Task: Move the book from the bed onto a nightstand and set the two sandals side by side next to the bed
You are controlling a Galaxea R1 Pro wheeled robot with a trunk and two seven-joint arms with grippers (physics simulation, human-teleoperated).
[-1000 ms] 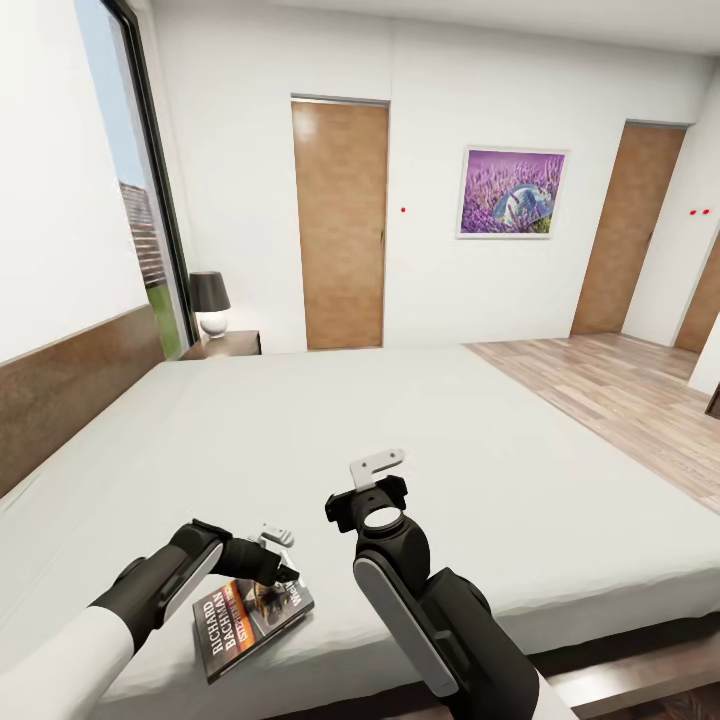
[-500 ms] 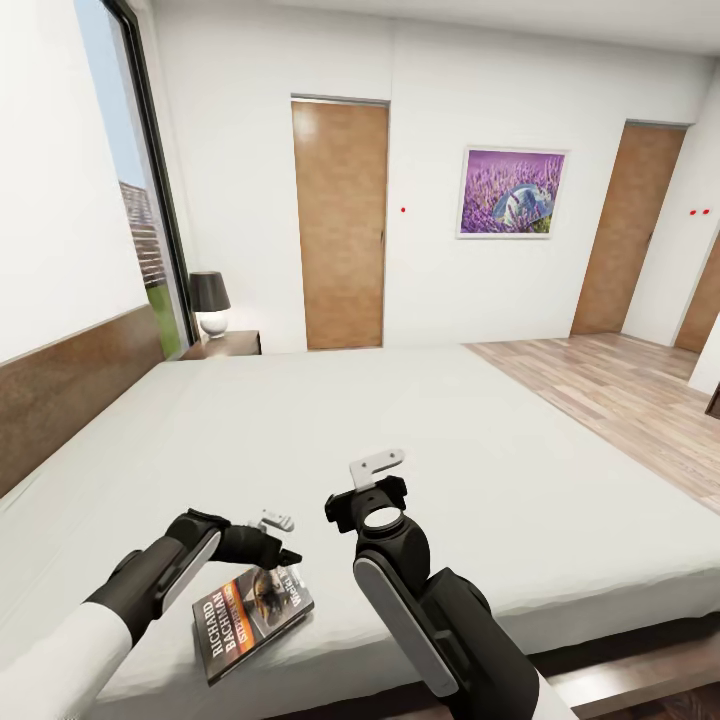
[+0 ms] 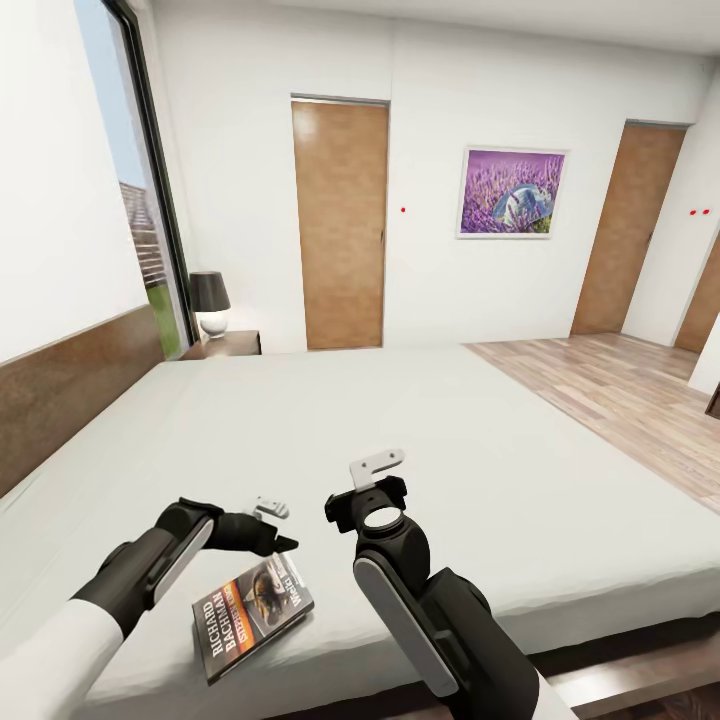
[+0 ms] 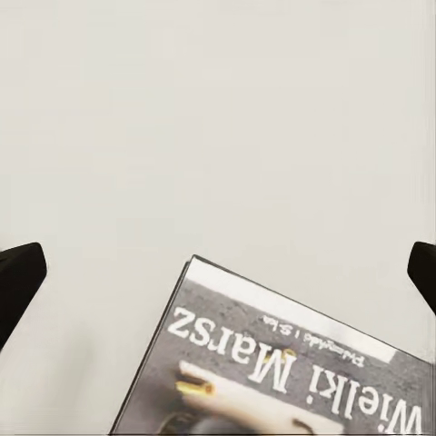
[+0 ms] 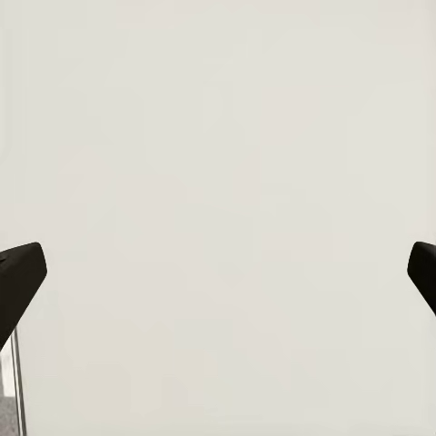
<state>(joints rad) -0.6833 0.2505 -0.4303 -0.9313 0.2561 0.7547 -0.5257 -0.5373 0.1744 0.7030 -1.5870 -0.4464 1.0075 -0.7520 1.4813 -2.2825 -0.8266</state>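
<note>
A: What does the book [image 3: 252,616] look like?

B: A thin paperback with a dark cover, lying flat and face up. "RICHARD BACHMAN" runs in white along one side, with an orange band next to it. From the left wrist, the cover reads "Wielki Marsz" in white on grey, and one corner of it points in between the fingertips.

A: Where is it, relative to the fingers?

B: Just below and on the near side of the left gripper [image 3: 275,527], on the bed [image 3: 470,450] near its front edge. The gripper hangs over the book's far corner and is not touching it. The left fingers [image 4: 18,282] are spread wide, one dark tip at each side of the wrist picture with bare mattress between them.

A: And the right gripper [image 3: 378,463]?

B: It hangs over plain mattress to the right of the left one, well clear of the book. Its fingers [image 5: 20,277] are spread wide too, holding nothing.

A: The surface and the room?

B: The mattress is smooth and pale grey-white on a dark brown base, with a dark wooden headboard [image 3: 70,385] on the left. Beyond the fingers, at the bed's far corner, a nightstand [image 3: 225,345] carries a lamp [image 3: 210,303] with a black shade. Behind are white walls, two brown doors [image 3: 340,225], a purple lavender picture [image 3: 512,192], a tall window [image 3: 140,200] and a plank floor [image 3: 620,400].
</note>
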